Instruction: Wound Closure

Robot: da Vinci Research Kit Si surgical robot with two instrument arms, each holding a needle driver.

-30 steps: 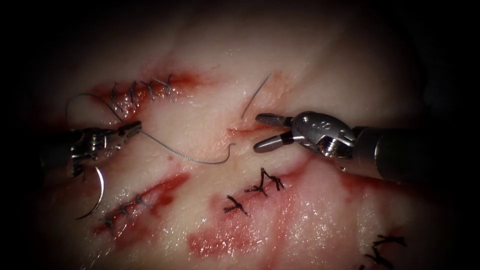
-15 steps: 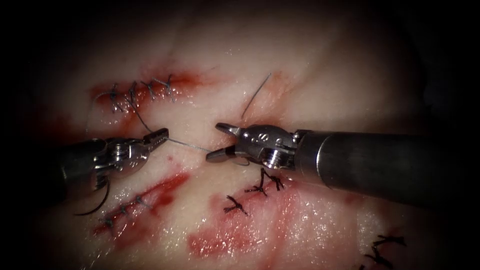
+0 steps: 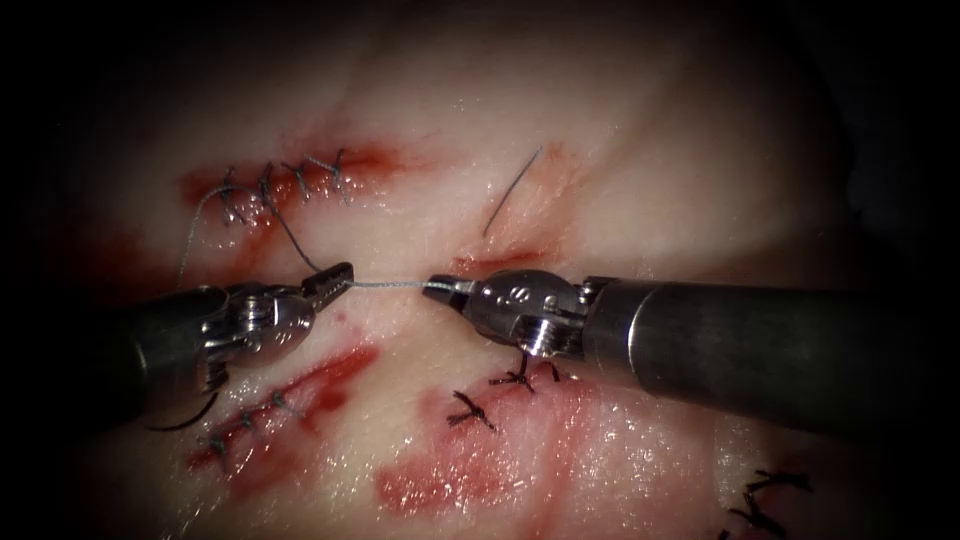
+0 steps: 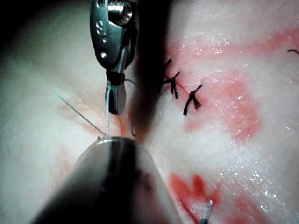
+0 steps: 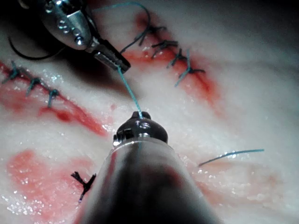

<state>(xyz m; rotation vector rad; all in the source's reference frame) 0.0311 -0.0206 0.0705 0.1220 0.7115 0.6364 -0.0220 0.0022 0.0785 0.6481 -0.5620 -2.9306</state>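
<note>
I have the left tool (image 3: 335,277) clamped on the thread (image 3: 385,285) near my nine o'clock, and the right tool (image 3: 440,288) closed on the same strand just past centre, toward three o'clock. A short run of thread lies straight and taut between the two tips, which I judge is the point of holding both ends so close: tension stays under my control right over the cut (image 3: 495,262). A second ago the right tool's jaws stood apart off to three o'clock; now it has come in and pinched the strand.

From the left tool the thread climbs toward eleven o'clock, over the stitched cut (image 3: 285,180). The needle (image 3: 185,418) is free of the tissue (image 3: 640,180), a dark curve lying at eight o'clock beneath the left tool's shaft; neither tool holds it. A loose cut end of thread (image 3: 510,192) lies at twelve o'clock, above the right tool. Nothing here acts as a container; red fluid (image 3: 440,485) sits smeared on the surface toward six o'clock, beside the dark knots (image 3: 520,375).
</note>
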